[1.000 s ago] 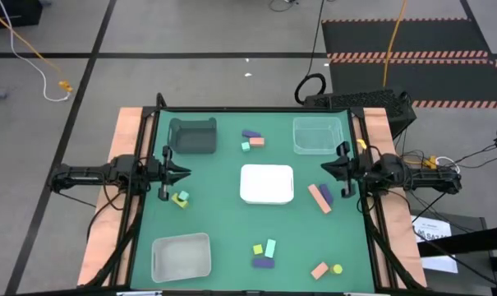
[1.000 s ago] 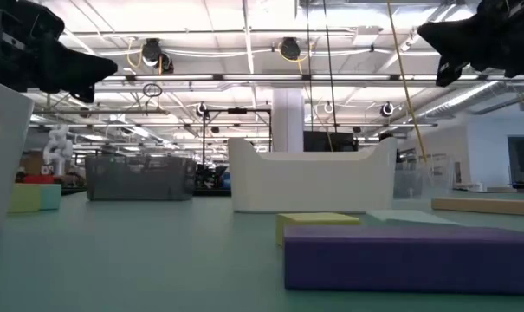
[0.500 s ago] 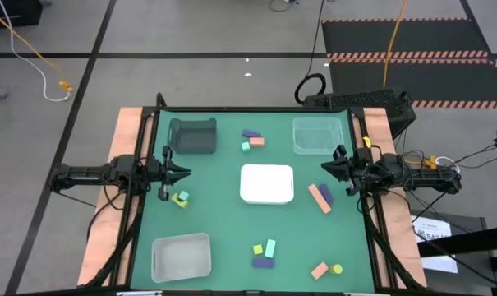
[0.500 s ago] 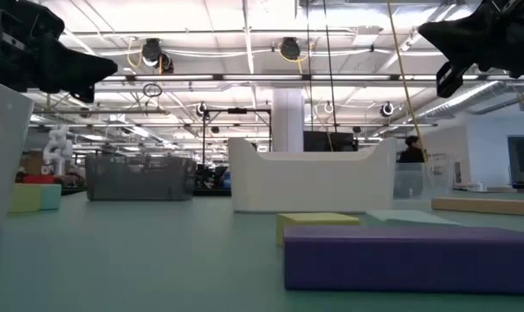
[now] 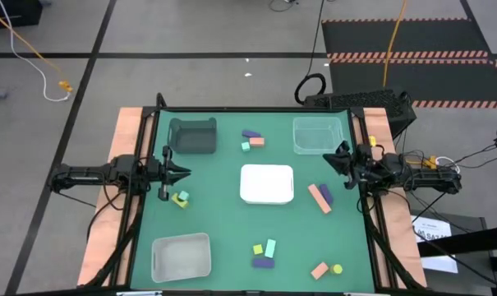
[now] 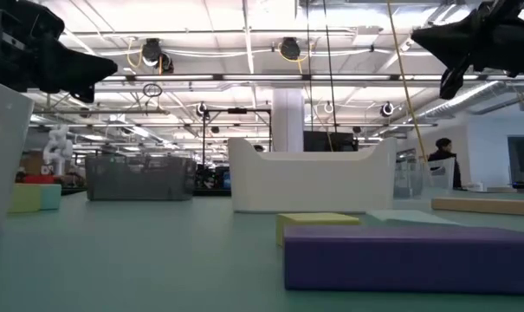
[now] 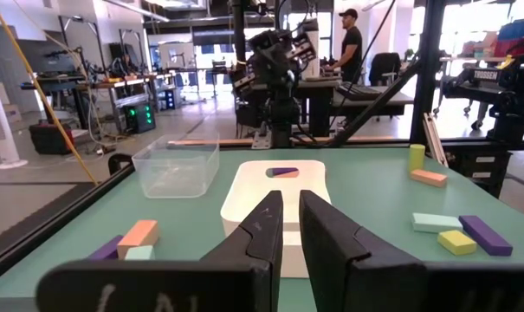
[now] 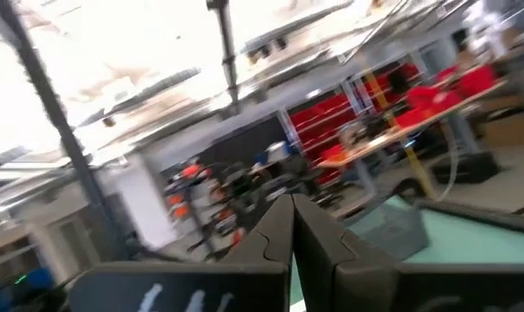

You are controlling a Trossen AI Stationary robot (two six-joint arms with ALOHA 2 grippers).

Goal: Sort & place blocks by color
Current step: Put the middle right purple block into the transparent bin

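Small blocks lie scattered on the green table. A purple block (image 5: 250,133), a mint cube (image 5: 245,146) and a salmon one (image 5: 257,141) lie near the far edge. A yellow and mint pair (image 5: 181,198) sits below my left gripper. A salmon bar (image 5: 318,198) lies beside a purple block (image 5: 326,194). Yellow (image 5: 257,249), mint (image 5: 270,247) and purple (image 5: 264,263) blocks lie near the front, with a salmon block (image 5: 319,270) and a yellow one (image 5: 337,268). My left gripper (image 5: 186,173) hovers slightly open at the table's left. My right gripper (image 5: 329,159) hovers shut at the right, near the clear tray.
A dark grey tray (image 5: 192,136) stands far left, a clear tray (image 5: 318,136) far right, a white tray (image 5: 267,183) in the middle, and a pale tray (image 5: 181,256) near left. A person (image 6: 441,163) stands in the room beyond the table.
My right gripper has moved a little toward the table's far edge, closer to the clear tray, staying shut. The left arm and all blocks have kept still. A person has walked across the room behind the table.
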